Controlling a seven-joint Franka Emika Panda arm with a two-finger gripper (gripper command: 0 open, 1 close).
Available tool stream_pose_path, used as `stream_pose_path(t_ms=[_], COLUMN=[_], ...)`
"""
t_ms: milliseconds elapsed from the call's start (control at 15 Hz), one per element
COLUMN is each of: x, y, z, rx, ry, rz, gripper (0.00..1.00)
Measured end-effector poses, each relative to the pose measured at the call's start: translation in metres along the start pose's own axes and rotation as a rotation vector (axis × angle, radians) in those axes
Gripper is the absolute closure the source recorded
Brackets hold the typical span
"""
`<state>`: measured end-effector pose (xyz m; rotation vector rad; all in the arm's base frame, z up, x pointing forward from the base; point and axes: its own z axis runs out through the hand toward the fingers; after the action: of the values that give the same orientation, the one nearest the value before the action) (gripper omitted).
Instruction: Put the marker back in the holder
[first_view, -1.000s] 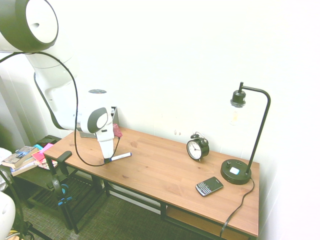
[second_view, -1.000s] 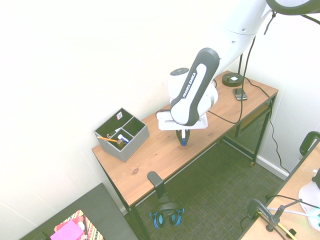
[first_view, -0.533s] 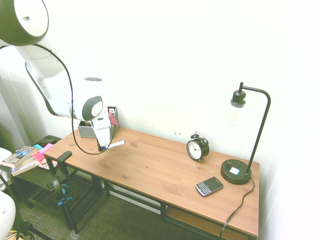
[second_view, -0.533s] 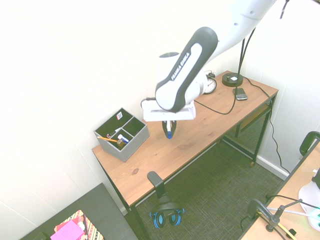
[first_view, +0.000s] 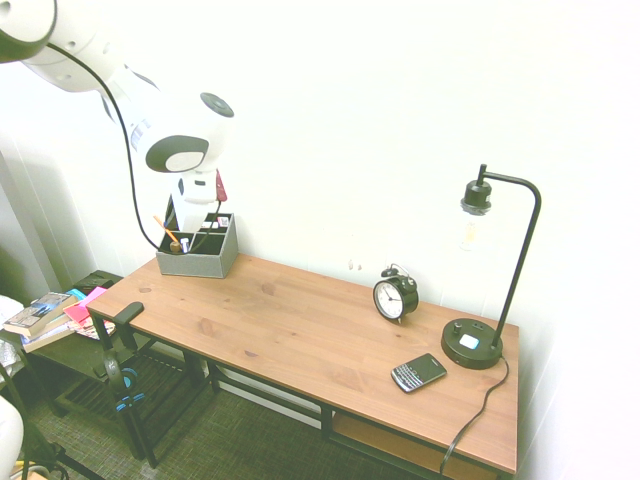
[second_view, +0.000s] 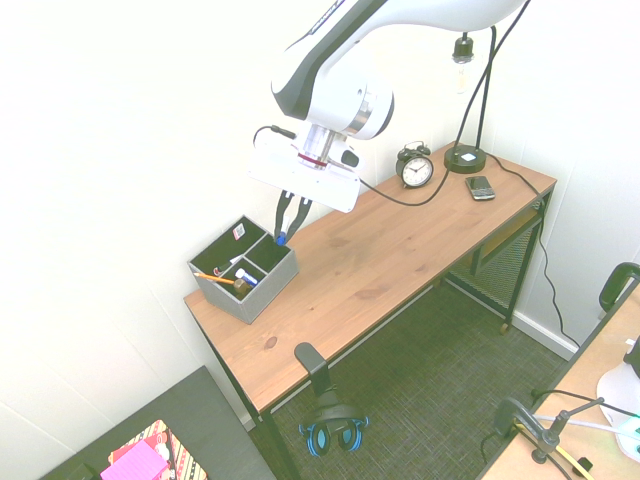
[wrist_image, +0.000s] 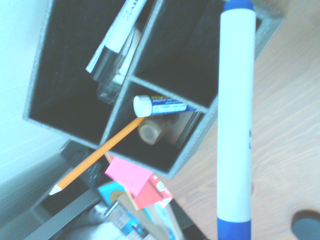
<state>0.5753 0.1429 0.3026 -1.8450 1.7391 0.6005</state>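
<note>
The white robot gripper (second_view: 289, 214) has lifted the slim white marker with the blue cap (second_view: 283, 238) off the wooden desk (second_view: 380, 265). Its jaws squeeze the marker tight. The marker now hangs just above the small grey box holder (second_view: 245, 268) at the desk's left end, so it looks ready to go down into a pocket.

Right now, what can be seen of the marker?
The marker is a slim white barrel with a blue cap at one end and a blue band at the other, smooth like plastic, with a small dark print mark on its side. The tool is shut on it and holds it in the air, blue tip down, just above the grey holder at the desk's end. It touches nothing but the tool's fingers; it is not yet inside any compartment.
</note>
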Motion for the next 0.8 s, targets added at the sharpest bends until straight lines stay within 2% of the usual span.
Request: stream_pose_path(t_ms=[133,200,733,800], x=[0.002,0.004,0.040,0.044], y=[-0.008,-0.012,-0.021,-0.022], z=[0.016,0.021,0.052,0.057], rx=[-0.018,-0.025,-0.054,-0.058], ry=[-0.110,-0.130,-0.143,-0.144], rz=[0.009,0.015,0.076,0.072], gripper=[1.00,1.00,1.00,0.00])
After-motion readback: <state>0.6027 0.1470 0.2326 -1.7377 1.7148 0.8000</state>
